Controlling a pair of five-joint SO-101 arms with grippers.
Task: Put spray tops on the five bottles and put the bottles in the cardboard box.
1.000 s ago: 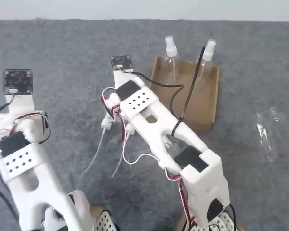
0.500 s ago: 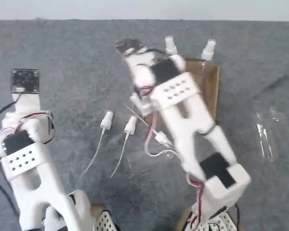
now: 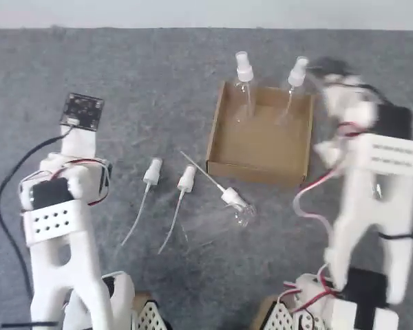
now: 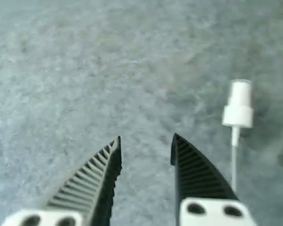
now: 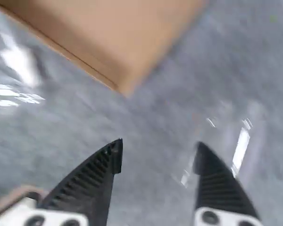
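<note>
Right wrist view: the open, empty right hand (image 5: 158, 142) hangs with a clear bottle (image 5: 239, 141) lying flat just beside it, right of the cardboard box (image 5: 108, 33).

Bright, even diffuse light; shadows faint; glare streaks on clear bottle (image 5: 239, 146).
</note>
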